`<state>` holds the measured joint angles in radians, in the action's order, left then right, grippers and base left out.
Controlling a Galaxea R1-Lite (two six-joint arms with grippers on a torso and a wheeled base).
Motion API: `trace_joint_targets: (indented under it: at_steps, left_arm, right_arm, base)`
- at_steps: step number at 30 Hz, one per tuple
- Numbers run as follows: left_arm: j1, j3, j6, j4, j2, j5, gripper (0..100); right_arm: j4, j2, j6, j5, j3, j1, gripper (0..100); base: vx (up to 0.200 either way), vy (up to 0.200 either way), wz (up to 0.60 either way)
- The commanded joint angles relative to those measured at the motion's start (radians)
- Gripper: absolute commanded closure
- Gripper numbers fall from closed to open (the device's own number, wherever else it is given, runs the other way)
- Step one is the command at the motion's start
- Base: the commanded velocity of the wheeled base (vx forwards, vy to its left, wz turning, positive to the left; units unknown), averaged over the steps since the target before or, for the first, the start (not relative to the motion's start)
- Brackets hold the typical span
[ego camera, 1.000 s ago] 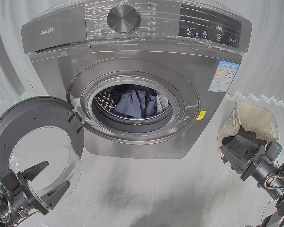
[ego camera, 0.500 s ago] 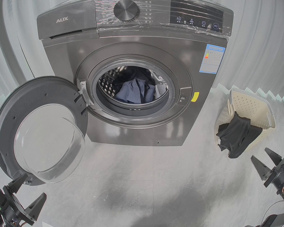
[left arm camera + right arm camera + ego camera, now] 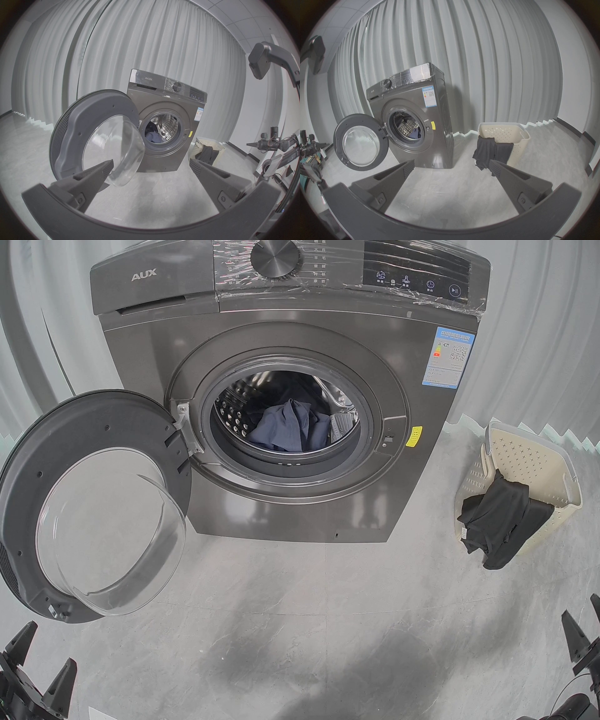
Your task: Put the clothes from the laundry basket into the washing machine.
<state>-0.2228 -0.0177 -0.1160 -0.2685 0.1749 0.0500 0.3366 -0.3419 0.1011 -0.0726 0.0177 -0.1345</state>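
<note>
The grey washing machine (image 3: 156, 359) stands ahead with its round door (image 3: 94, 502) swung open to the left. A blue garment (image 3: 287, 427) lies in the drum. To the right of the machine, on the floor, stands the cream laundry basket (image 3: 531, 462), and a black garment (image 3: 500, 521) hangs over its front rim. My left gripper (image 3: 49, 646) is open and empty at the lower left, below the door. My right gripper (image 3: 581, 610) is open and empty at the lower right, short of the basket. The right wrist view shows the basket (image 3: 506, 132) and black garment (image 3: 490, 151) beyond that gripper (image 3: 451, 165).
Grey floor (image 3: 325, 627) stretches between me and the machine. The open door juts into the left side. Pale curtains (image 3: 544, 334) hang behind. In the left wrist view the machine (image 3: 175, 156) and door (image 3: 90, 128) lie beyond the open gripper (image 3: 151, 165).
The head camera has drawn back, so machine and basket look farther off. My right gripper, at the black garment a second ago, is now away from it and empty. Both grippers look lower in the head view.
</note>
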Motion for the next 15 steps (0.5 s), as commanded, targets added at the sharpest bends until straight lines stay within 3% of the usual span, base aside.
trace_joint_targets:
  at_steps: [1,4,5,7,10,11,12,13,15]
  left_arm:
    - [0.086,0.018,0.03,0.089,-0.08,-0.007,0]
    - [0.092,0.018,0.039,0.094,-0.08,-0.007,0]
    - [0.192,0.018,0.124,0.155,-0.097,0.005,0]
    - [0.241,0.018,0.134,0.195,-0.147,0.042,0]
    - [0.237,0.018,0.13,0.201,-0.16,0.071,0]
    - [0.227,0.018,0.125,0.204,-0.173,0.064,0]
    - [0.227,0.018,0.142,0.216,-0.173,0.06,0]
    - [0.226,0.018,0.154,0.23,-0.173,0.014,0]
    - [0.227,0.018,0.148,0.269,-0.173,-0.033,0]
  right_arm:
    - [-0.172,0.273,-0.035,0.004,-0.018,0.073,0]
    - [-0.18,0.276,-0.038,0.005,-0.018,0.085,0]
    - [-0.353,0.342,-0.075,0.025,-0.016,0.136,0]
    - [-0.357,0.334,-0.077,0.023,-0.013,0.138,0]
    - [-0.35,0.333,-0.077,0.022,-0.013,0.134,0]
    - [-0.35,0.334,-0.073,0.022,-0.013,0.134,0]
    - [-0.35,0.334,-0.073,0.022,-0.013,0.136,0]
    - [-0.349,0.336,-0.07,0.022,-0.015,0.134,0]
    - [-0.35,0.334,-0.075,0.022,-0.015,0.134,0]
  base:
    - [0.0,-0.2,0.0]
    - [0.0,-0.2,0.0]
    - [0.0,-0.2,0.0]
    - [0.0,-0.1,0.0]
    - [0.0,0.0,0.0]
    - [0.0,0.0,0.0]
    - [0.0,0.0,0.0]
    - [0.0,0.0,0.0]
    - [0.0,0.0,0.0]
